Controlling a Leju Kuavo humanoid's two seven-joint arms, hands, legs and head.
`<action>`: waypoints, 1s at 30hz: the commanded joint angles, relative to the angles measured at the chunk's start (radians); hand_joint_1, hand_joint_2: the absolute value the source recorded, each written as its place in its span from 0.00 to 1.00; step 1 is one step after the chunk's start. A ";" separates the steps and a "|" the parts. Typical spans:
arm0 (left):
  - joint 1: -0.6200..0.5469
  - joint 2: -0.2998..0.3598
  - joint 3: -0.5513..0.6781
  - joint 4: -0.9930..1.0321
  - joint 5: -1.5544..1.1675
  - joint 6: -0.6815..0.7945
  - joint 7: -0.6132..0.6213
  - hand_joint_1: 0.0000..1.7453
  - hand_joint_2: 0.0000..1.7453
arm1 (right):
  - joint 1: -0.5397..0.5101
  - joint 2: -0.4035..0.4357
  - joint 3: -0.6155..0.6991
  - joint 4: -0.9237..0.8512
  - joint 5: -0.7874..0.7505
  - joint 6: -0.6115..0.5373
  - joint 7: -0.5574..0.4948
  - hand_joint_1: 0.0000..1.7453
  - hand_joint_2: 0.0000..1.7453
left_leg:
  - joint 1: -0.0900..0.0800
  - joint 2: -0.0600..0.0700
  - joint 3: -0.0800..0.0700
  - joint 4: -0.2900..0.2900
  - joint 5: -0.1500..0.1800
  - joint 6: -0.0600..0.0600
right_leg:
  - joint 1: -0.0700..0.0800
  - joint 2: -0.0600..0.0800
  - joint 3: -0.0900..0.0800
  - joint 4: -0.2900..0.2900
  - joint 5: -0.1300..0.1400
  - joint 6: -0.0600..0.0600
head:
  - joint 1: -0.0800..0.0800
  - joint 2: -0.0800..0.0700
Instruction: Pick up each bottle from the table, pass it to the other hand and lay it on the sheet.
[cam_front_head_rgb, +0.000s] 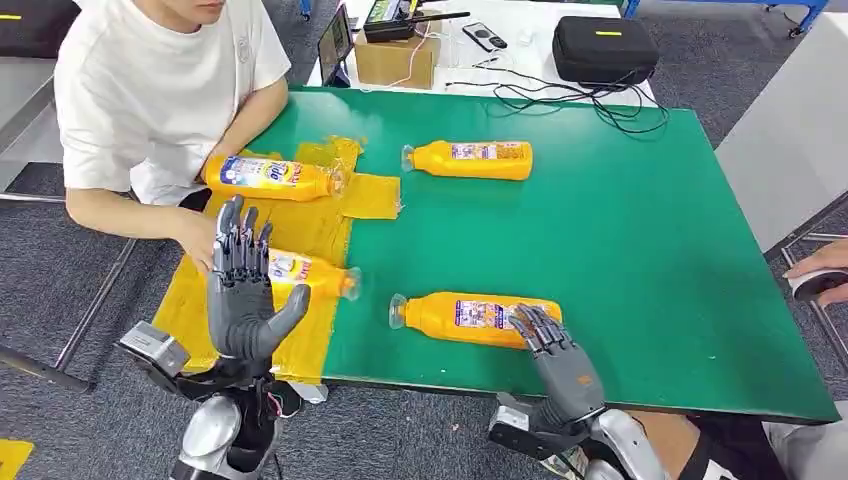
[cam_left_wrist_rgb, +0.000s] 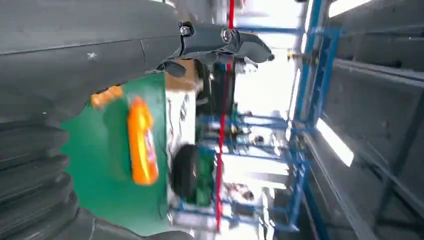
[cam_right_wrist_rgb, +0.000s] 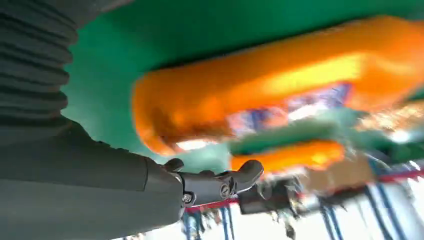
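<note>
Near bottle (cam_front_head_rgb: 475, 318): orange, on its side on the green surface (cam_front_head_rgb: 620, 260), close to the front edge, cap end toward the yellow sheet (cam_front_head_rgb: 310, 225), base end toward the right hand (cam_front_head_rgb: 560, 360). Right-hand fingers (cam_front_head_rgb: 538, 328) extended and slightly spread, tips lying over the base end of this bottle; not wrapped around it, no grip. In the right wrist view the bottle (cam_right_wrist_rgb: 280, 90) sits just beyond the hand, blurred.

Far bottle (cam_front_head_rgb: 475, 160): on its side on bare green, well apart from both hands.

Two bottles on the sheet: one (cam_front_head_rgb: 310, 275) just beside the raised left hand (cam_front_head_rgb: 245, 295), another (cam_front_head_rgb: 270, 178) farther back by a person's forearm (cam_front_head_rgb: 235, 135).

Left hand: upright, palm open, fingers apart, holding nothing.

A person's hand (cam_front_head_rgb: 198, 238) rests at the sheet's left edge.
</note>
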 joint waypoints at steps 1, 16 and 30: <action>0.038 0.008 -0.035 -0.004 -0.029 0.025 0.007 0.00 1.00 | -0.025 0.017 -0.034 0.098 0.022 0.043 0.033 0.00 1.00 | 0.001 0.001 0.004 -0.001 -0.001 -0.001 | 0.001 0.001 0.004 -0.001 -0.001 -0.002 | 0.000 0.000; -0.034 -0.015 -0.055 0.090 -0.171 0.157 -0.016 0.00 1.00 | -0.337 0.147 0.086 0.454 0.045 0.011 0.072 0.00 1.00 | 0.001 0.007 0.006 -0.001 0.000 -0.001 | 0.001 0.005 0.004 -0.001 0.001 -0.003 | 0.001 0.000; -0.030 -0.017 -0.078 0.084 -0.218 0.245 -0.009 0.00 1.00 | -0.440 0.191 0.210 0.538 0.147 0.042 0.236 0.00 1.00 | 0.001 0.005 0.006 -0.001 0.000 -0.001 | 0.002 0.003 0.005 -0.001 0.000 -0.003 | 0.000 0.000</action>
